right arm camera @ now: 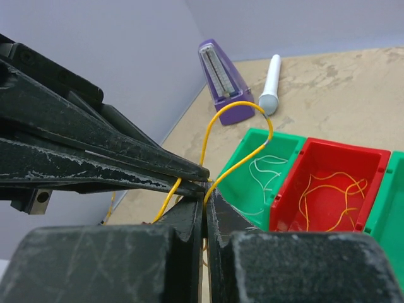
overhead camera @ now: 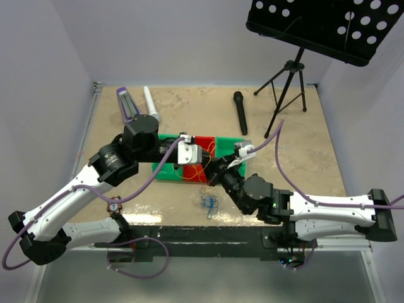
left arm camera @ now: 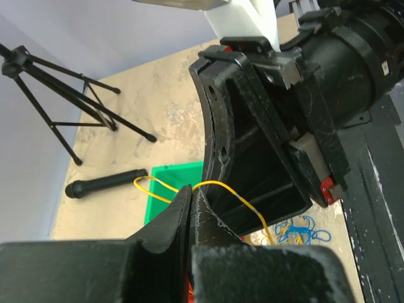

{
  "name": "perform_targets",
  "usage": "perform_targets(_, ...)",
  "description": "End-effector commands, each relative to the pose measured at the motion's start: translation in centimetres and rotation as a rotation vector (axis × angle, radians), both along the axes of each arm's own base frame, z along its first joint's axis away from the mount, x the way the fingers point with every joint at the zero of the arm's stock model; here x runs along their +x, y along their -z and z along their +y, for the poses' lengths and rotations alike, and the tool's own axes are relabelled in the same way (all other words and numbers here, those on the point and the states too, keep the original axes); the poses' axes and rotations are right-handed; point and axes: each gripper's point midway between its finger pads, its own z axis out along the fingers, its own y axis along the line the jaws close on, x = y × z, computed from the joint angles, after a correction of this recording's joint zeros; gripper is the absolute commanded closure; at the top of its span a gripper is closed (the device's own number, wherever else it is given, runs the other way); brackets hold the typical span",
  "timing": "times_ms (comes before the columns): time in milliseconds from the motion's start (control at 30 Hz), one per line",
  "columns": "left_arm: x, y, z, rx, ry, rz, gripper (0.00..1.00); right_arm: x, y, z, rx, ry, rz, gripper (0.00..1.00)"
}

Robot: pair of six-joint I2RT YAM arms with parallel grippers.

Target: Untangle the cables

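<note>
A thin yellow cable (right arm camera: 245,106) arcs up in a loop, and both grippers pinch it. My right gripper (right arm camera: 206,189) is shut on one stretch of it. My left gripper (left arm camera: 191,189) is shut on the same yellow cable (left arm camera: 235,190), tip to tip with the right one. In the top view the left gripper (overhead camera: 203,155) and right gripper (overhead camera: 214,163) meet above the red bin (overhead camera: 203,142). A small tangle of blue cables (overhead camera: 208,202) with some yellow strands lies on the table in front of the bins, also seen as the blue tangle (left arm camera: 303,228).
The red bin (right arm camera: 372,165) holds loose yellow cables and the green bin (right arm camera: 252,140) beside it holds white ones. A purple metronome (overhead camera: 128,104) and white microphone (overhead camera: 150,101) stand at the back left. A black microphone (overhead camera: 240,112) and music-stand tripod (overhead camera: 287,88) are at the back right.
</note>
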Motion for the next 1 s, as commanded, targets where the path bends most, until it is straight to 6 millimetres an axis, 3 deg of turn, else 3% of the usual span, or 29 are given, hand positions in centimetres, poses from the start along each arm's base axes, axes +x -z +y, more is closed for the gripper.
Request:
perform_targets(0, -1.7, 2.0, 0.9, 0.043, 0.063, 0.059, 1.00, -0.2, -0.7, -0.9, 0.057, 0.002, 0.025, 1.00)
perform_targets(267, -2.4, 4.0, 2.0, 0.063, 0.047, 0.109, 1.00, 0.2, -0.4, -2.4, 0.062, 0.056, 0.040, 1.00)
perform_targets(467, -2.6, 5.4, 1.7, 0.072, 0.056, 0.153, 1.00, 0.2, -1.4, -1.9, 0.070, 0.050, 0.029, 1.00)
perform_targets(733, -1.2, 7.0, 1.2, 0.058, 0.005, 0.220, 1.00, -0.3, -1.8, -1.2, 0.099, 0.010, 0.030, 1.00)
perform_targets(967, -1.2, 6.7, 0.7, 0.027, 0.026, 0.280, 1.00, -0.5, -2.1, -0.9, 0.103, -0.002, 0.024, 1.00)
